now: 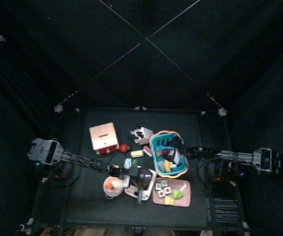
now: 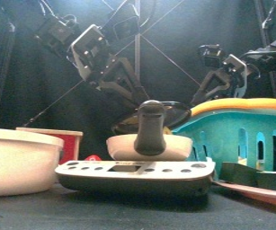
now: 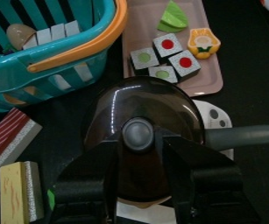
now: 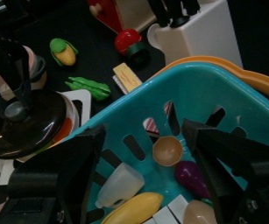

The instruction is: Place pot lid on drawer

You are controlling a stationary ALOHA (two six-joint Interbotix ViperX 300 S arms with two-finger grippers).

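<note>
While your left gripper [image 3: 134,171] hangs directly over the pot lid [image 3: 143,118], note that the lid's knob sits right between the two jaws, which grip it from either side and hold the lid lifted and tilted off the pan. Lid is round, so no long axis to line up, but a dark handle [image 3: 248,136] of the pan under it sticks out sideways, clear of the jaws. Lid is at table middle, next to the teal basket [image 1: 170,152] and near the pink tray [image 3: 183,52] of food blocks. Drawer [image 1: 104,135] stands toward the back left, well apart from the lid, on your left arm's own side, so that arm is the nearer carrier. Right gripper [image 4: 148,166] hovers over the basket, jaws apart, empty. Left arm pose: wrist slanted down over the lid in front view.
</note>
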